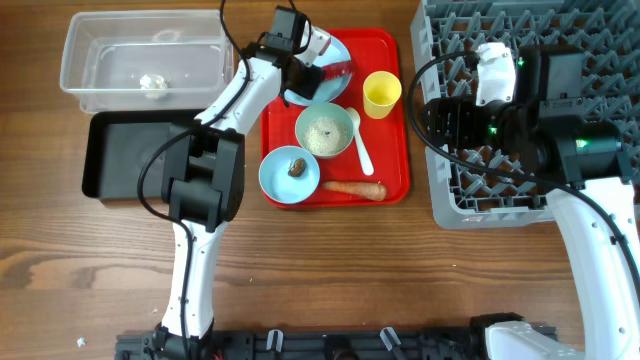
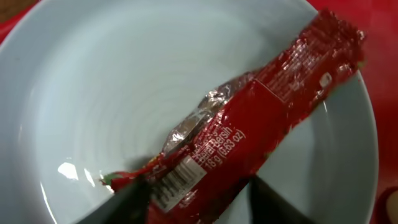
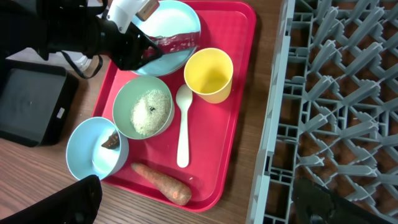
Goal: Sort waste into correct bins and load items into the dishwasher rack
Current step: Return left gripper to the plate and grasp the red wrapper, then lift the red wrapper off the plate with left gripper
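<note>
Red tray point(image 1: 390, 150) | wrapper point(image 2: 261, 118): crinkled red, white print | left gripper point(image 2: 196, 196) astride, hold unclear | right gripper point(image 3: 198, 186) wide

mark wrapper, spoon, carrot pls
wrapper point(image 2: 261, 115): left wrist view, middle of its red printed face.
spoon point(image 3: 182, 132): right wrist view, middle of the handle.
carrot point(image 1: 354, 188): overhead view, middle of its body.

In the left wrist view the pale blue plate point(image 2: 112, 93) ran off every edge but the right, and the red wrapper point(image 2: 273, 106) was cut by the bottom edge between the left gripper's point(image 2: 196, 208) two dark, blurred fingers point(image 2: 124, 208); whether they pinched it could not be told. Overhead, the left arm point(image 1: 245, 95) hid most of that plate at upper centre, and the right arm point(image 1: 540, 120) covered the middle of the grey rack point(image 1: 450, 30).
</note>
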`<state>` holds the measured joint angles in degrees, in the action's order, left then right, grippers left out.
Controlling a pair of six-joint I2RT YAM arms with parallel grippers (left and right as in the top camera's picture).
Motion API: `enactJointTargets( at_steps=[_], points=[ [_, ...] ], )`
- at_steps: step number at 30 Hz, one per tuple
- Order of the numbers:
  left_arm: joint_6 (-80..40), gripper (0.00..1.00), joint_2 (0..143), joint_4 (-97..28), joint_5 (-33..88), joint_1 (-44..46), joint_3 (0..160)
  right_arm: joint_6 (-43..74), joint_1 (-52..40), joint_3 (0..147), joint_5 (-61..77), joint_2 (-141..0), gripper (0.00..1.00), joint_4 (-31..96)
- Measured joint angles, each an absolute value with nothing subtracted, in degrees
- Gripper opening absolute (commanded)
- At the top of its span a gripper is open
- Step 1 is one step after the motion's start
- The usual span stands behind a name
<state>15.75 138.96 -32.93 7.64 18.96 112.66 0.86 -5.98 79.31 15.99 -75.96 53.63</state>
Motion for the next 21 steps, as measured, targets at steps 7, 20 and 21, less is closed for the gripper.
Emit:
enactJointTargets(
  at_steps=[7,20,21],
  points=[
    [13.58,0.04,138.96,-31.16,7.62,18.96,112.66,0.86,-5.98,79.31,15.99,-75.96,1.00,53.63],
    [8.82,0.61,138.82,-27.49,7.64,18.02,112.66,0.86,-5.98,79.31,15.99,-75.96,1.00,53.63],
    [9.80,0.65,138.82,-26.63,7.66,18.00,112.66,0.86,-5.98,79.31,15.99,-75.96,1.00,53.60]
  ],
)
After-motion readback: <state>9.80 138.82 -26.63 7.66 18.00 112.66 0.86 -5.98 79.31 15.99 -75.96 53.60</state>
